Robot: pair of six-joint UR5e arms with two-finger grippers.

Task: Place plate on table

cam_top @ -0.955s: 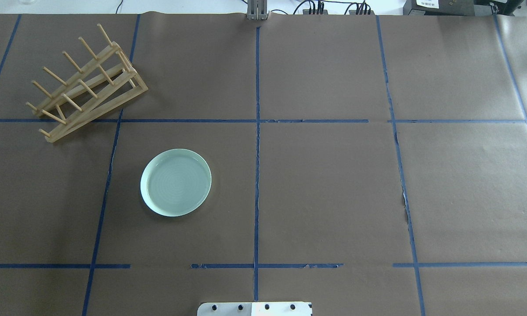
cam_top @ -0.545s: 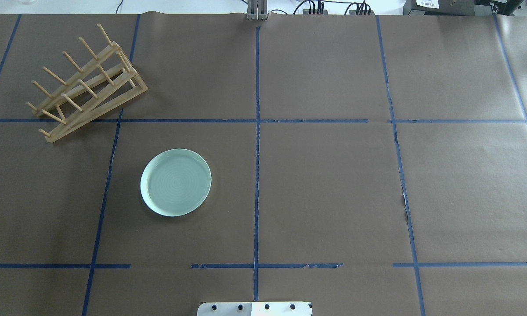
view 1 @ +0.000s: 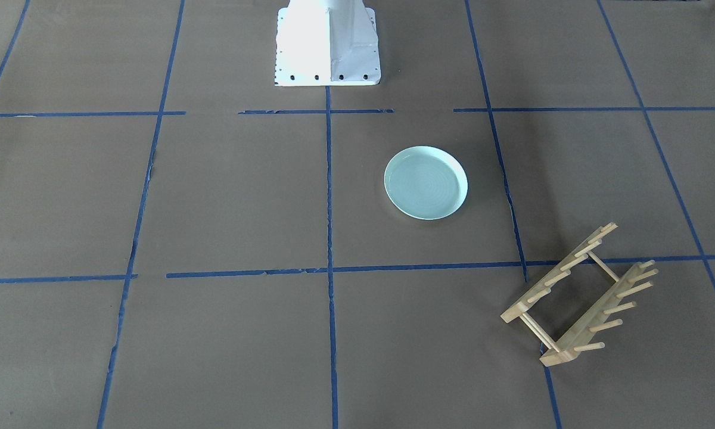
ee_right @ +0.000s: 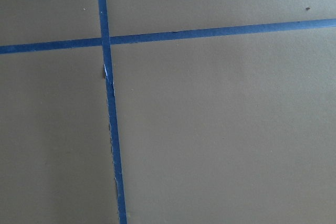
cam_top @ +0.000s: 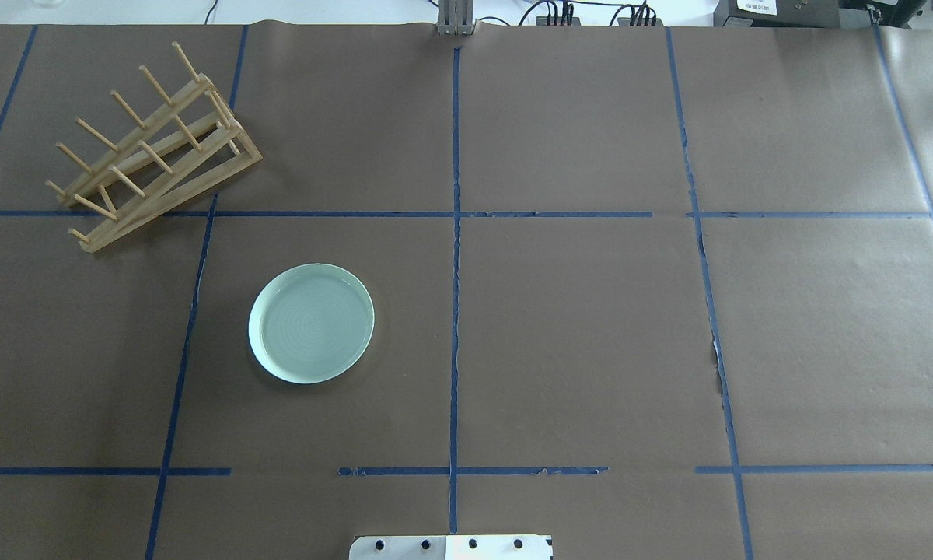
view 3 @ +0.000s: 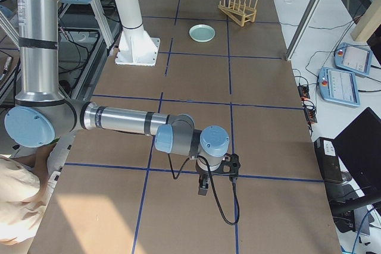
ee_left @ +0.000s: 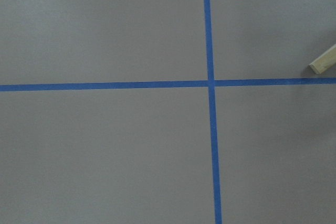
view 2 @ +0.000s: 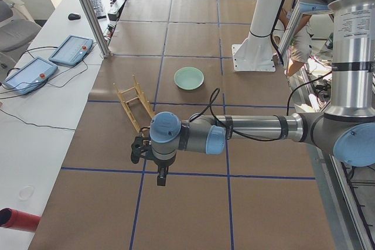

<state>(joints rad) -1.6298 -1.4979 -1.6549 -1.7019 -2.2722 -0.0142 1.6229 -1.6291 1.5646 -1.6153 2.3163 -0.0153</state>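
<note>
The pale mint-green plate [cam_top: 311, 323] lies flat on the brown paper-covered table [cam_top: 583, 327], left of the centre tape line. It also shows in the front view [view 1: 426, 182] and, small, in both side views [view 2: 188, 78] [view 3: 202, 32]. Nothing touches it. My left gripper [view 2: 161, 177] hangs over the table far from the plate, and shows only in the left side view; I cannot tell if it is open or shut. My right gripper [view 3: 202, 187] shows only in the right side view, also far from the plate; I cannot tell its state. The right wrist view shows only paper and tape.
A light wooden peg rack [cam_top: 152, 148] stands at the far left, beyond the plate; a corner of it shows in the left wrist view [ee_left: 323, 65]. The white robot base [view 1: 326, 42] sits at the near middle edge. Operator tablets [view 2: 35, 71] lie beyond the table's far edge.
</note>
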